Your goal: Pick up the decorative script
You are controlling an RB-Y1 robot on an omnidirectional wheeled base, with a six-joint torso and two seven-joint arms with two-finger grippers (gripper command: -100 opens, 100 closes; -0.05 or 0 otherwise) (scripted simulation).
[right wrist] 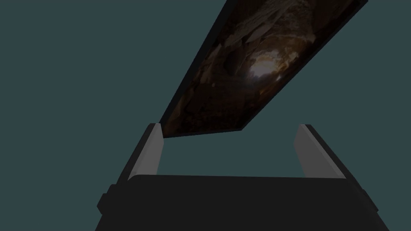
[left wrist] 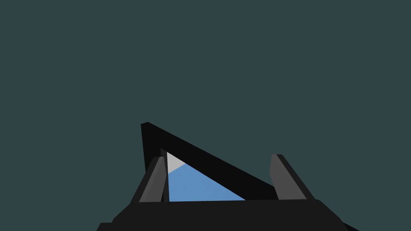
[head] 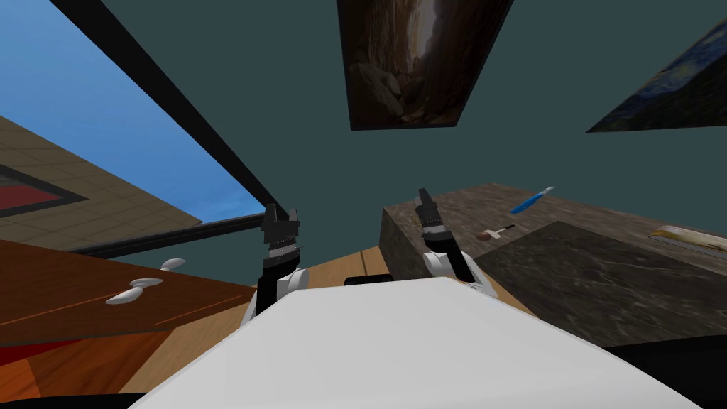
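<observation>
Our right pincer [right wrist: 229, 125] is spread and empty, by the left end of the dark marbled stone tabletop [head: 603, 284]. The left pincer [left wrist: 218, 157], also spread, hangs further left. The small golden thing, which we take for the script, lies at the tabletop's left end, by the right pincer. A reach too far across could knock the blue pen-like stick [head: 532, 201], and such a small thing may slip from the blades.
</observation>
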